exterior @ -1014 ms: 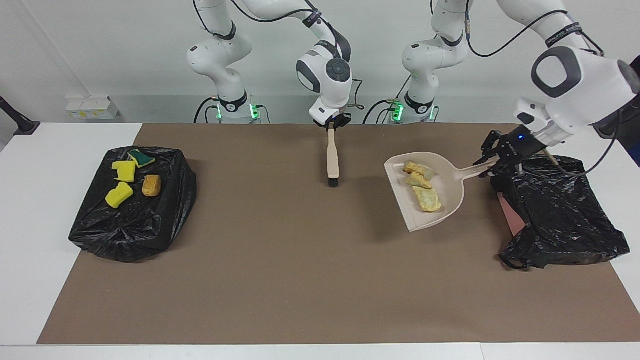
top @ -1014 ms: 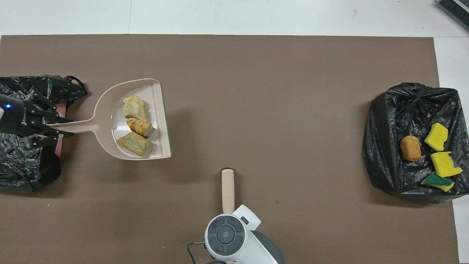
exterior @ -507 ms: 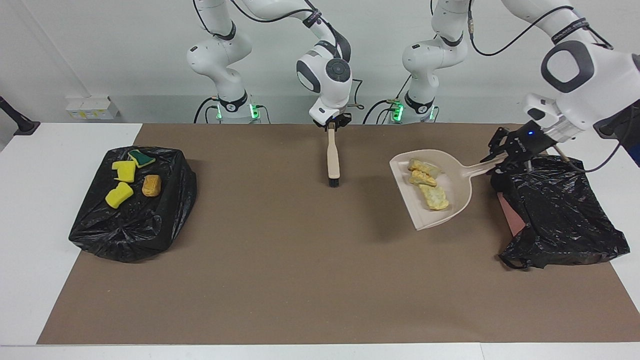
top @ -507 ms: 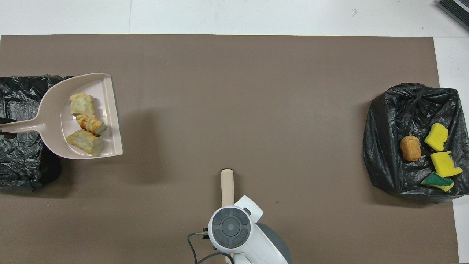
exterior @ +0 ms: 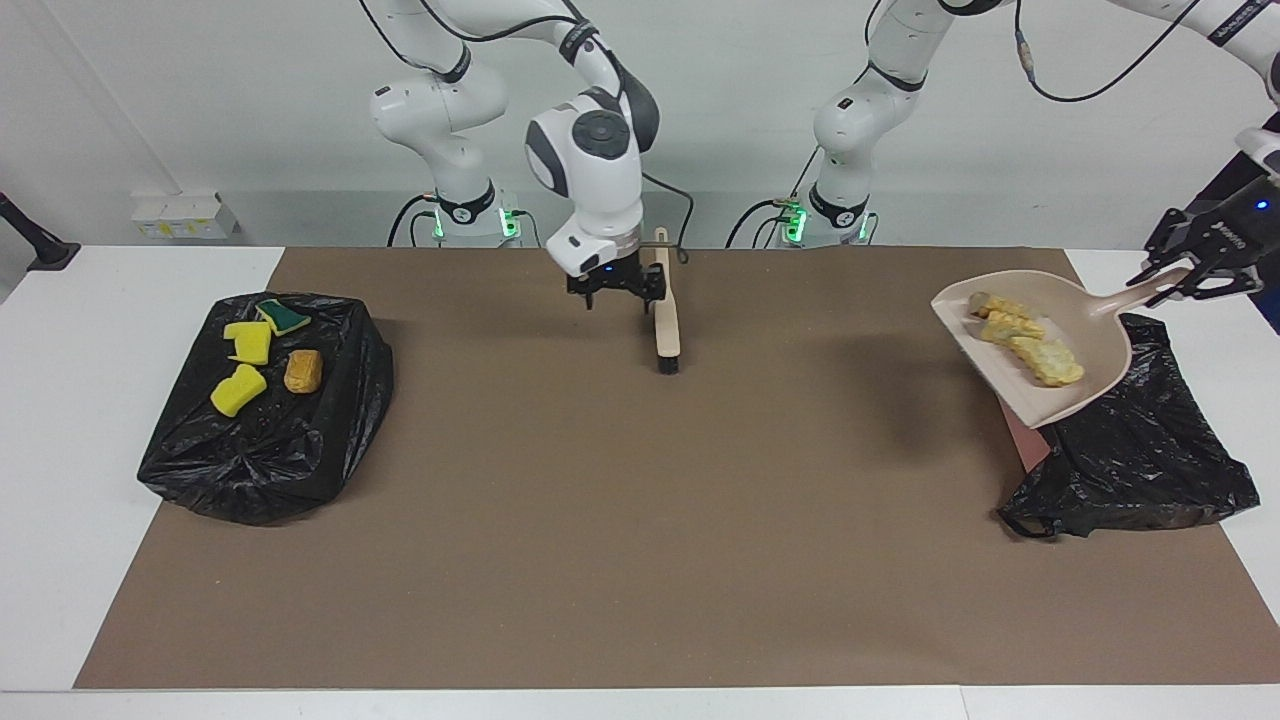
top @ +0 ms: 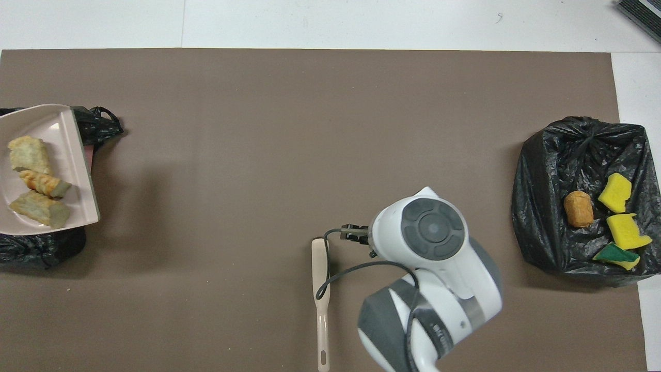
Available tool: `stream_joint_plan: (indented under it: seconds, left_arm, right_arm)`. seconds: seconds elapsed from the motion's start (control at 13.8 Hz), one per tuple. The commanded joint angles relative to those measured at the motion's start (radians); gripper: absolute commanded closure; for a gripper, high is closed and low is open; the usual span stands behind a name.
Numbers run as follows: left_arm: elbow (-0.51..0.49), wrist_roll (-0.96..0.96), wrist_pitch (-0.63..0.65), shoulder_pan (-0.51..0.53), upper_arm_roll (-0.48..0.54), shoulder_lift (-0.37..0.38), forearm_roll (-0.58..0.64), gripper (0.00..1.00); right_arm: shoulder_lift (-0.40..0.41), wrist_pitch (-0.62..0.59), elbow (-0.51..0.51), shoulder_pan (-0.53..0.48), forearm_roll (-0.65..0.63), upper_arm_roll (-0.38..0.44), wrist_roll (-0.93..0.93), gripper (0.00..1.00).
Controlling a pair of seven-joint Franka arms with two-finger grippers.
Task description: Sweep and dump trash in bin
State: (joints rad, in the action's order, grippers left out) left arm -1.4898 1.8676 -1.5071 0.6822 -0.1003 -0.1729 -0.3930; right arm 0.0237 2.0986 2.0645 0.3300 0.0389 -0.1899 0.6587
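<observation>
Brown mat (exterior: 600, 520): your left gripper (exterior: 1195, 268) pinches dustpan (exterior: 1085, 340) handle, three chunks (exterior: 1025, 340) aboard, over black bin bag (exterior: 1140, 460). Right gripper (exterior: 615, 285) spread beside brush (exterior: 665, 320). Dump step: tip pan next.

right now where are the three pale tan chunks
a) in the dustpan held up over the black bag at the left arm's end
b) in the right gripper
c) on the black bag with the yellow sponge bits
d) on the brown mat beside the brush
a: the three pale chunks lie in the dustpan, which the left gripper holds by its handle above the black bag.
</observation>
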Motion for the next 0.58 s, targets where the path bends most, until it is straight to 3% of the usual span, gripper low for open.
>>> stream_joint_plan:
  seconds: [0.0,0.29,0.51]
  left_arm:
    - [0.135,0.008,0.036,0.054,-0.007,-0.071,0.029,1.0]
    - [0.169,0.004,-0.053,0.072,-0.004,-0.08,0.149,1.0]
    - [0.19,0.011,-0.148,0.059,-0.015,-0.099,0.305,1.0]
  right_arm:
    - [-0.004,-0.049,-0.059,-0.101,-0.036,-0.008,-0.102,0.0]
    - [0.004,-0.048,-0.144,-0.262,-0.131,0.0,-0.2,0.0]
    - [-0.013,-0.058,-0.19,-0.278,-0.132,0.085,-0.298,0.0]
